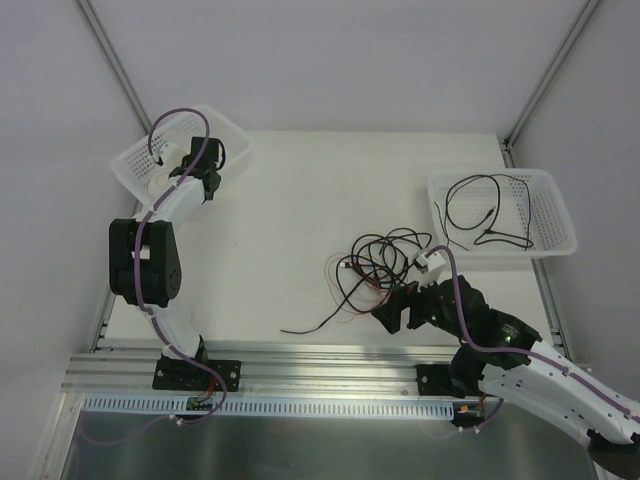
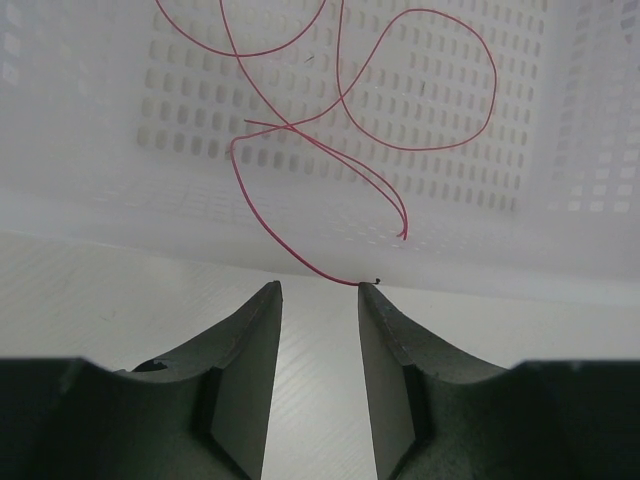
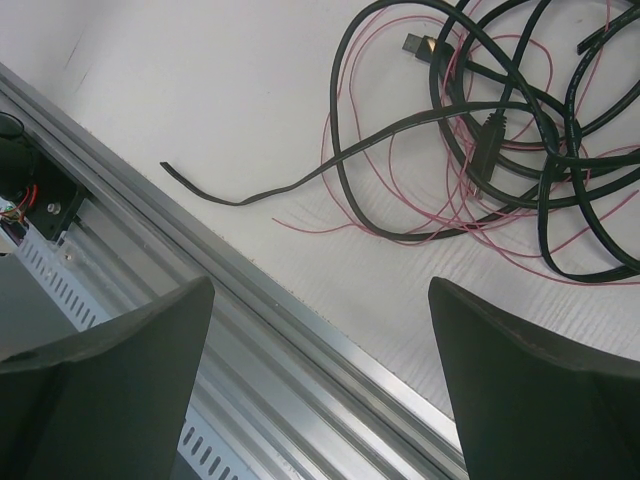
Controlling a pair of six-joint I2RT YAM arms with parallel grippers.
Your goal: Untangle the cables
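A tangle of black cables and thin red wires [image 1: 375, 265] lies on the table's middle right; it also shows in the right wrist view [image 3: 500, 130]. One black cable end [image 3: 240, 198] trails toward the near edge. My right gripper [image 1: 395, 312] [image 3: 320, 290] is wide open and empty, just near of the tangle above the table's front edge. A single red wire [image 2: 340, 100] lies looped in the left white basket [image 1: 232, 132] [image 2: 450, 250], one end hanging over its rim. My left gripper [image 1: 207, 178] [image 2: 320, 288] is partly open and empty at that rim, the wire's end by its right fingertip [image 2: 372, 292].
A second white basket [image 1: 562, 215] at the right holds a separated black cable [image 1: 480, 215]. An aluminium rail [image 1: 320, 360] [image 3: 250, 300] runs along the table's near edge below my right gripper. Thick purple arm cables run along both arms.
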